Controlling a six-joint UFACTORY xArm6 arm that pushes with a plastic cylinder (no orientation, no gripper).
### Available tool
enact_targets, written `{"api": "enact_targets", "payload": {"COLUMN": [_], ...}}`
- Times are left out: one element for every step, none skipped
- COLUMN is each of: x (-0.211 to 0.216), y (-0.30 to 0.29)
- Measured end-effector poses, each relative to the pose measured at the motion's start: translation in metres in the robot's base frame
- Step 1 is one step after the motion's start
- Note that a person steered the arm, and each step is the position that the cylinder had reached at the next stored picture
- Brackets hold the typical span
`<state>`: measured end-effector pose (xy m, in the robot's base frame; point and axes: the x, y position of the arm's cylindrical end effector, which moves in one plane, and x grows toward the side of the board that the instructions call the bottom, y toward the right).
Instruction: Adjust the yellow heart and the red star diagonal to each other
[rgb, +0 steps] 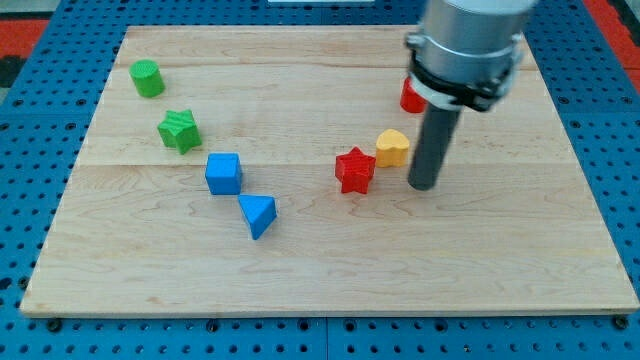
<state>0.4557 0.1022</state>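
Observation:
The yellow heart lies right of the board's middle. The red star sits just below and to the view's left of it, the two nearly touching corner to corner. My tip rests on the board just to the view's right of the yellow heart and slightly below it, a small gap apart. The rod rises from there into the arm's grey body at the view's top right.
A second red block is partly hidden behind the arm, above the heart. A blue cube and a blue triangular block lie left of centre. A green star and a green cylinder sit at the upper left.

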Motion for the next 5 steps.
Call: {"api": "enact_targets", "payload": {"x": [-0.031,-0.001,0.023,0.026,0.022], "y": [-0.002,-0.003,-0.043,-0.056,-0.045]}}
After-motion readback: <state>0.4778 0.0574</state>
